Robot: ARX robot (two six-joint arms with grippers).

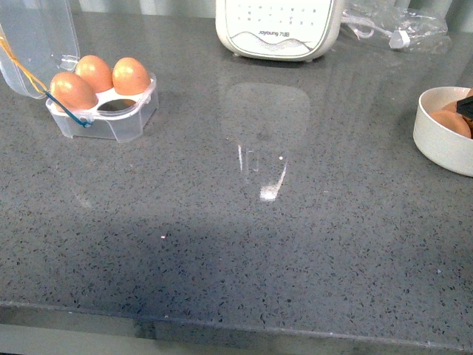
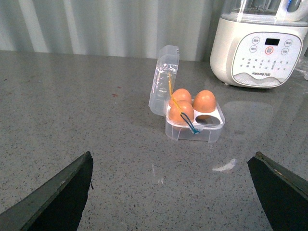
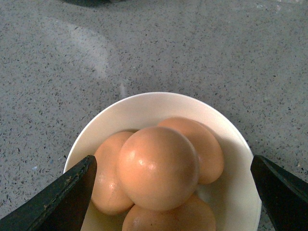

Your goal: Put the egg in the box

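Observation:
The clear egg box stands open at the far left of the counter, lid up, with yellow and blue bands. It holds three orange-brown eggs and one cup is bare. It also shows in the left wrist view. A white bowl at the right edge holds several eggs. In the right wrist view my right gripper hangs open right above that bowl, jaws either side of the top egg. My left gripper is open and empty, above bare counter short of the box.
A white Joyoung appliance stands at the back centre, also in the left wrist view. Clear plastic wrapping lies at the back right. The grey speckled counter's front edge runs along the bottom.

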